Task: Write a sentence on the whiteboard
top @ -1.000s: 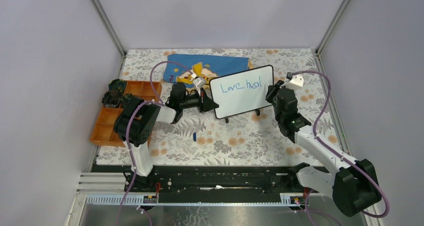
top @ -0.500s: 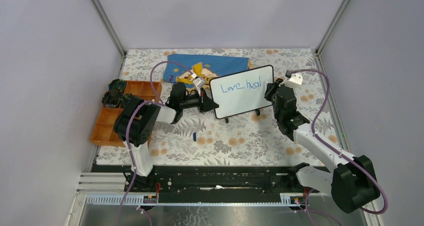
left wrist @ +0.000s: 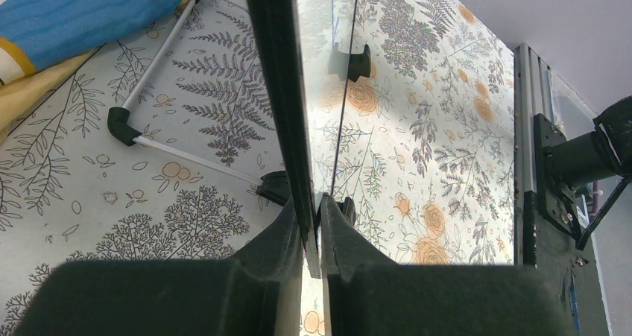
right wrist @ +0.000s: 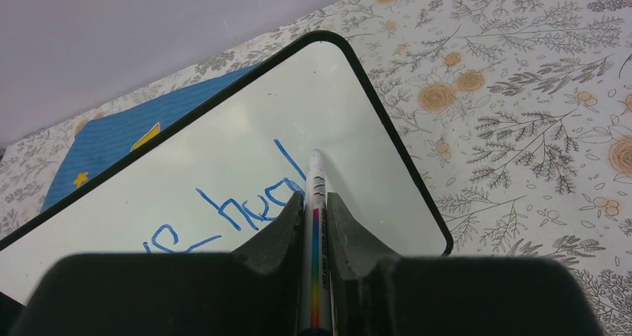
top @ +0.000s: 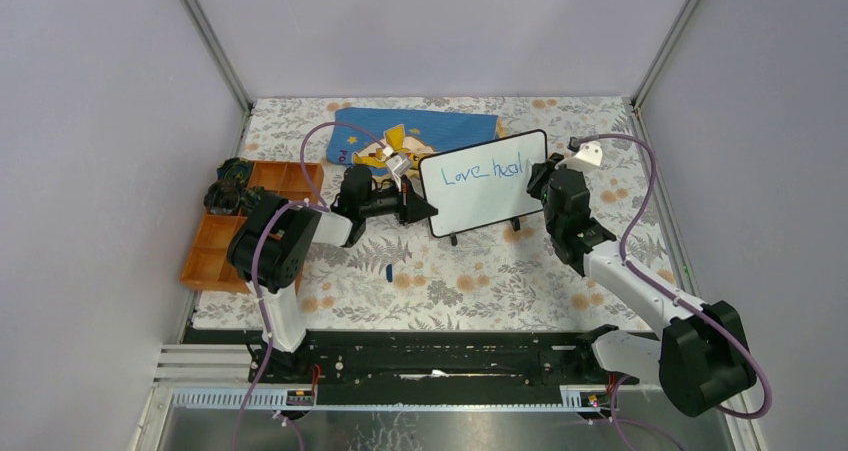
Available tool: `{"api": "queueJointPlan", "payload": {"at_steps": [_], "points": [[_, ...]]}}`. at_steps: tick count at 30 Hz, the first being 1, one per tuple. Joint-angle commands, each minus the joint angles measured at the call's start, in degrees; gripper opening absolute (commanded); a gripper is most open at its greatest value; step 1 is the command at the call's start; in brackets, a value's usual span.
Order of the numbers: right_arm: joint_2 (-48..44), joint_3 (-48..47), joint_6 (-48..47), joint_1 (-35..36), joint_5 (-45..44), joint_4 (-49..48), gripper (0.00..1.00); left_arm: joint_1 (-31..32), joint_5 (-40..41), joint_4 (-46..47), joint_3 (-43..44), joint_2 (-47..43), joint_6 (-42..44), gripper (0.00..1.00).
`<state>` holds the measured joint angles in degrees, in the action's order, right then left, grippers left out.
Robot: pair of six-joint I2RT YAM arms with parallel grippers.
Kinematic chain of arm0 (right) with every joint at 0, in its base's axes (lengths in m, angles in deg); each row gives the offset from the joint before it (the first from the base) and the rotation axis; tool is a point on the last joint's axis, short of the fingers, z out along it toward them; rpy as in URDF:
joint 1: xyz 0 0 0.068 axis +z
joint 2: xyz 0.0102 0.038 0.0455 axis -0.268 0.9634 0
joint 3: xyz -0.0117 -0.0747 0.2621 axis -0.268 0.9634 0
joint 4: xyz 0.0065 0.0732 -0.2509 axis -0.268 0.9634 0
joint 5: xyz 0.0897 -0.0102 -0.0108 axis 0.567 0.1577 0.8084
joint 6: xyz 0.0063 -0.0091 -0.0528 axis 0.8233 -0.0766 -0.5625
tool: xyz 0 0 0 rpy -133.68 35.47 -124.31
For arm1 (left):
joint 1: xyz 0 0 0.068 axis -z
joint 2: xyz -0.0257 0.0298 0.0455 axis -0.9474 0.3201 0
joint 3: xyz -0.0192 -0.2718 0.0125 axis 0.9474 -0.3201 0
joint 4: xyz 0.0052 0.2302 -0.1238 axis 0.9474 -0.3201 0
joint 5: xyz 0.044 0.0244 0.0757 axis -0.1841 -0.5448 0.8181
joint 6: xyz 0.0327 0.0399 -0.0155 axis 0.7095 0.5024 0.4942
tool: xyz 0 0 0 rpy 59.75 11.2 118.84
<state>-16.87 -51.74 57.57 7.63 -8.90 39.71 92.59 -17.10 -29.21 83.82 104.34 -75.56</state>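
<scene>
The whiteboard (top: 484, 196) stands tilted on its little black feet at mid-table. The sentence (top: 483, 173) is blue handwriting that reads "Love heal" on one line. My left gripper (top: 418, 208) is shut on the board's left rim, and in the left wrist view the black rim (left wrist: 279, 90) runs between the left gripper's (left wrist: 311, 213) fingers. My right gripper (top: 540, 179) is shut on a white marker (right wrist: 315, 179) with a rainbow stripe. Its tip rests on the whiteboard (right wrist: 358, 127) just right of the final "l" of the writing (right wrist: 246, 205).
A blue cloth (top: 420, 131) with a yellow figure lies behind the board. An orange compartment tray (top: 225, 236) sits at the left with dark objects (top: 228, 186) at its far end. A small blue cap (top: 388, 270) lies on the floral tablecloth in front of the board.
My right gripper with the marker has shifted a little toward the back of the table along the board's right side. The left gripper and the board have stayed put.
</scene>
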Motion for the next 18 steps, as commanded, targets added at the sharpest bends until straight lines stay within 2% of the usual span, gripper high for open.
{"api": "queueJointPlan", "payload": {"at_steps": [1,18], "points": [[0.44,-3.0,-0.45,-0.51,-0.04,-2.5,0.0,1.11,3.04,-11.07,-1.56,2.01,5.14,0.0],[2.38,-4.16,-0.74,-0.5,4.03,-2.11,0.0,1.24,3.15,-10.98,-1.63,1.83,5.06,0.0]]}}
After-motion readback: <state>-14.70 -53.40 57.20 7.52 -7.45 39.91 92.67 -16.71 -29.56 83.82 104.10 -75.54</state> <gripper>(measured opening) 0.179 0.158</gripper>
